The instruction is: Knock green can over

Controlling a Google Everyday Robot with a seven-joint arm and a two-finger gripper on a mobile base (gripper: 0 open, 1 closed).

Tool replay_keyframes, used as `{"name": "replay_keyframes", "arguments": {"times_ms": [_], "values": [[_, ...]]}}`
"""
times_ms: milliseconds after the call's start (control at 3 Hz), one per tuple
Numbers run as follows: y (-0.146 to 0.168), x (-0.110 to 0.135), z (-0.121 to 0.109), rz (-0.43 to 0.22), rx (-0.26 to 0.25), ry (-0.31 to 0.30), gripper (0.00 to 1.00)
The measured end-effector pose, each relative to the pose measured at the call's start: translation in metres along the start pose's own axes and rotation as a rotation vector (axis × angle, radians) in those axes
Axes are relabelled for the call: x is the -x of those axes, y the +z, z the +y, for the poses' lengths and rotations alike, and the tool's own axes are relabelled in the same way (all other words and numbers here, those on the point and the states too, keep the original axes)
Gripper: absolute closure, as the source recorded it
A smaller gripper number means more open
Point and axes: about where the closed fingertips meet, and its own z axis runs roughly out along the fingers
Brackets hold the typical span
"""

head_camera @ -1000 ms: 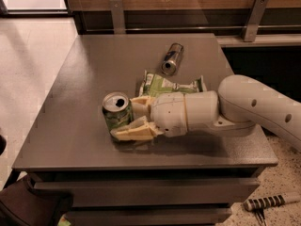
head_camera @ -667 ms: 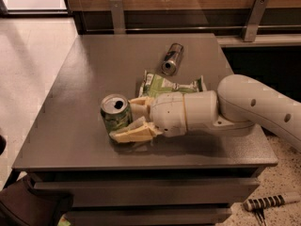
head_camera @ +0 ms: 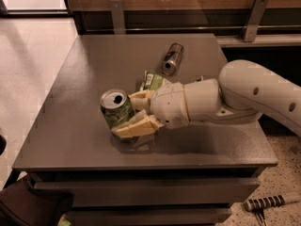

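Dim, soft blur; tool (head_camera: 126, 113) shadow on table (head_camera: 75, 102).

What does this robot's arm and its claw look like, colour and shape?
The arm is a thick, smooth, rounded off-white shell with small dark holes. The gripper, beside the green can, has a bulbous white wrist and two cream, wedge-shaped fingers. No cables show.

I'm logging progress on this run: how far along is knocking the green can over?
Done: the claw has reached the green can on the table, one finger in front of it and one behind. In hand: the claw sits against the can, which looks upright or slightly tilted, silver top facing up. Left: tipping it onto its side. The dark can and snack bag lie behind.
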Motion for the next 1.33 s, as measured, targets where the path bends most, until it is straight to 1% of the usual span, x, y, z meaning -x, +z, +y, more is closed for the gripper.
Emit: {"name": "replay_keyframes", "arguments": {"times_ms": [333, 667, 1000, 1333], "values": [[-0.016, 0.011, -0.015, 0.175, 0.001, -0.02, 1.0], [-0.017, 0.012, -0.017, 0.377, -0.011, -0.053, 1.0], [-0.015, 0.008, -0.013, 0.523, -0.033, -0.065, 1.0], [-0.011, 0.003, -0.007, 0.655, -0.056, -0.077, 1.0]]}}
